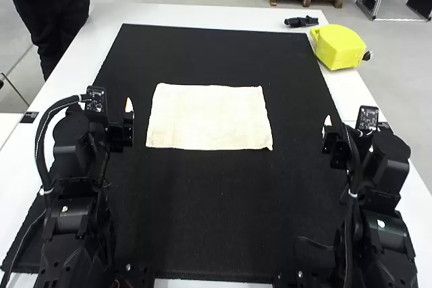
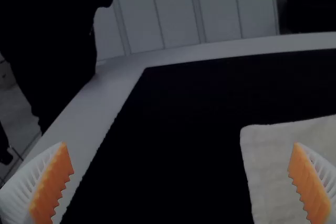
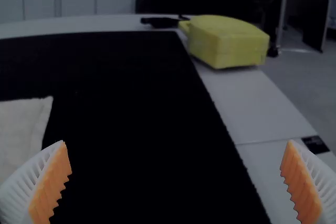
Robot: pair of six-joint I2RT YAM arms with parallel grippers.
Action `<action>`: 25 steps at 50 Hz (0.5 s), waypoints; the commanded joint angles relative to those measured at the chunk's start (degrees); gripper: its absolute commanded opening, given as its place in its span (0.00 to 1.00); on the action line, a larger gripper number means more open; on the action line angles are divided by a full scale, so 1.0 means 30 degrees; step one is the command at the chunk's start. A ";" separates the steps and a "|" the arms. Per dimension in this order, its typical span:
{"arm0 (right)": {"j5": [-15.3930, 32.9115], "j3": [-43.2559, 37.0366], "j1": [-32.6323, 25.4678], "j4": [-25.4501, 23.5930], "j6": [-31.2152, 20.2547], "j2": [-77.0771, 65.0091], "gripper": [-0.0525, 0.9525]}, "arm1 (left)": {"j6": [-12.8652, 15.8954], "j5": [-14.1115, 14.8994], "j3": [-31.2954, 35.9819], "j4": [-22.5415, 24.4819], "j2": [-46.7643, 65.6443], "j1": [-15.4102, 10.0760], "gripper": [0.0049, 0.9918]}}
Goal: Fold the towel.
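A cream towel [image 1: 210,117] lies flat as a rectangle on the black mat; whether it has a fold in it I cannot tell. My left gripper [image 1: 129,114] is held to the left of the towel, apart from it, and my right gripper [image 1: 327,130] is to its right. In the left wrist view the left gripper [image 2: 181,184] has its fingers wide apart, with a corner of the towel [image 2: 278,166] beyond them. The right gripper [image 3: 176,182] also stands open and holds nothing; the towel's edge [image 3: 23,129] shows past it.
The black mat [image 1: 223,220] covers most of the white table [image 1: 64,92]. On the table's far right side sit a yellow object [image 1: 339,46] and a small black item [image 1: 301,21], both beside the mat.
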 commanded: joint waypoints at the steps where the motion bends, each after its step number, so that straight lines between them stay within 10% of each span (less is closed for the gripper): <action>1: -0.0313 -0.0084 -0.0114 0.0107 -0.0116 -0.0171 0.97 | -0.0141 0.0194 -0.0106 0.0152 -0.0274 0.0108 0.98; 25: -0.0489 -0.0084 -0.0143 0.0078 -0.0116 -0.0171 0.97 | -0.0141 0.0194 -0.0106 0.0122 -0.0244 0.0108 0.98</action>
